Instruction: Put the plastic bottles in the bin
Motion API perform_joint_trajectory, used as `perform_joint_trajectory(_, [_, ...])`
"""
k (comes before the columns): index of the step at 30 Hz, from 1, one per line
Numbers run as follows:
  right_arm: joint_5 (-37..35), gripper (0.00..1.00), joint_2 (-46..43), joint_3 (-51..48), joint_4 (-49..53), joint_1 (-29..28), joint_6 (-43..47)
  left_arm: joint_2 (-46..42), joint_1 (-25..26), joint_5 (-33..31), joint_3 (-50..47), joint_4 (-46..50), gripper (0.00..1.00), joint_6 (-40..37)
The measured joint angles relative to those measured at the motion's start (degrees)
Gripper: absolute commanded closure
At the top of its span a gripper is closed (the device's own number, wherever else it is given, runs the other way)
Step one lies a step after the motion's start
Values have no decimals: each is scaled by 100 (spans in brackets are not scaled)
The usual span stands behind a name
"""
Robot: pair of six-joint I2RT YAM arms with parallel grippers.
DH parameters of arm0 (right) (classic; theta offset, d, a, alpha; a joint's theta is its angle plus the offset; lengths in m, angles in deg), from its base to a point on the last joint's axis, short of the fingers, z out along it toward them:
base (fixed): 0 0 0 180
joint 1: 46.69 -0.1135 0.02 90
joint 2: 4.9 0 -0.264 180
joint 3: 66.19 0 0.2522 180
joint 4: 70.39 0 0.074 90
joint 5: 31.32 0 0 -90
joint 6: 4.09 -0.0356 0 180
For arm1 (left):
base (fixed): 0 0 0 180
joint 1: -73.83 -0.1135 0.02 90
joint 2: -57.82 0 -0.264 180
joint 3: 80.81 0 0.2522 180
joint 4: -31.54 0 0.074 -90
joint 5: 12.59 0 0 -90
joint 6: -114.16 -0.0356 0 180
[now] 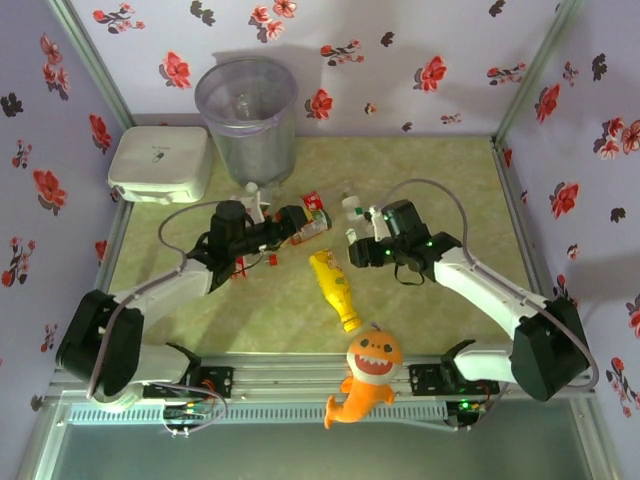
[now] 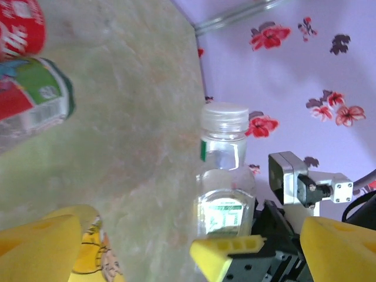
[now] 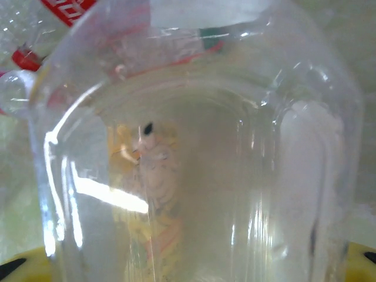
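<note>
Step in hand: picking up the clear white-capped bottle (image 1: 351, 208); grip apparently made, carry toward the left gripper already begun.
Right gripper (image 1: 358, 240): closed in on that bottle near its base end, clear plastic pressed close before the wrist camera.
Bottle's pose: cap pointing toward the far wall; held well up off the table.
Left gripper (image 1: 300, 222): spread wide, holding nothing, just beside a red-labelled bottle (image 1: 316, 216) lying on its side.
Bin (image 1: 262, 150): upright at the far edge, left of centre, mouth open, well apart from the gripped bottle.
Other bottles: yellow squeeze bottle (image 1: 335, 288) lying mid-table toward the near side; red scraps under the left forearm, too hidden to name.
Next move: probably hand the bottle over to the open left gripper, letting go with the right once the left has closed.
Risk: thin plastic likely to squash or slip.
Surface: table (image 1: 440, 190), smooth, mottled pale green-beige, slightly glossy.
Room: lilac walls (image 1: 400, 40) with red and dark flowers, metal corner posts; white box (image 1: 160, 165) beside the bin; orange plush shark (image 1: 368, 370) at the near edge, not for binning.
</note>
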Motion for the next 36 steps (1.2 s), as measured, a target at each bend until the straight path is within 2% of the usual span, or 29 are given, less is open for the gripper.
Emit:
perform_joint_trajectory(6, [234, 81, 13, -2, -116, -258, 223, 651, 424, 133, 214, -538, 5, 249])
perform_joint_trajectory(15, [304, 80, 221, -2, -382, -542, 289, 1362, 684, 214, 431, -1213, 16, 647])
perform_joint_trajectory(27, [201, 79, 258, -11, -457, -579, 284, 1703, 699, 146, 540, -1578, 61, 892])
perform_joint_trajectory(31, [181, 68, 258, -11, -457, -579, 284, 1718, 699, 131, 540, -1604, 68, 903])
perform_joint_trajectory(35, [166, 32, 258, -11, -455, -579, 284, 1735, 699, 129, 540, -1626, 71, 905])
perform_joint_trajectory(36, [162, 27, 256, -11, -455, -581, 284, 1742, 699, 127, 540, -1639, 71, 907])
